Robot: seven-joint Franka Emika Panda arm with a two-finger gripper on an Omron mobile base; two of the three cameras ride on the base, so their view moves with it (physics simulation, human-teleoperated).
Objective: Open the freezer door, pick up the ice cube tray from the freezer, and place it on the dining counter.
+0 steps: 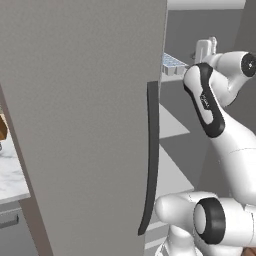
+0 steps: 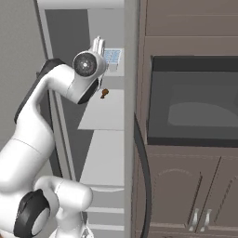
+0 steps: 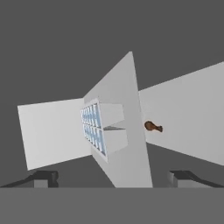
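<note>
Grey freezer interior, freezer door [image 1: 85, 125] swung open, ice cube tray [image 3: 94, 129] on shelf, tool [image 3: 111, 178] spread wide, holding nothing

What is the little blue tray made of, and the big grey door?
The ice cube tray looks like pale, matte plastic: thin walls and rows of small bluish cups. The freezer door looks like brushed metal or painted steel, flat, grey and dull, with a dark curved handle, probably plastic or coated metal. It's rendered, so that's a guess.
</note>
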